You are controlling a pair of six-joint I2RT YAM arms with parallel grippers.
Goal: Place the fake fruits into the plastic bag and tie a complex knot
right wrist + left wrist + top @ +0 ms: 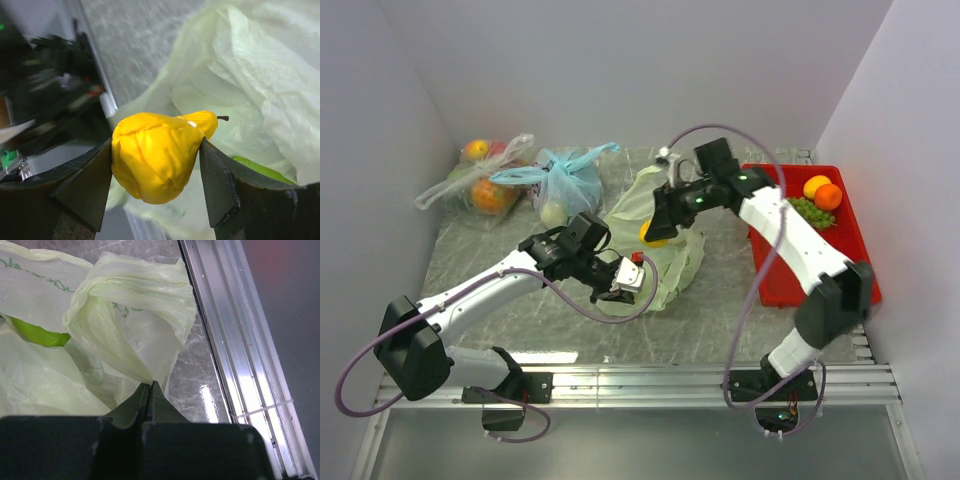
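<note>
Loading step: right gripper [156,147] clamps a yellow fake fruit [150,165] above the plastic bag [135,305], mid-tabletop. The left gripper [150,385] is pinched shut on the bag's near rim. The remaining fruits [820,196] sit in the red tray [840,250] at the right edge. Next, we judge: lower into the mouth, then release.

Top external view sat high behind both arm bases and looked down and forward across the whole surface [720,310] to the back wall; wide, far off. Left wrist view rode just behind the left claw [150,386], very close, aimed along its fingers at the plastic bag [140,305] and a metal rail [235,340]. Right wrist view sat just behind the right claw [156,145], tight close-up on the yellow fruit [155,160] between its fingers, bag behind. All three views shared the bag at mid-surface; the top view also took in both claws.
</note>
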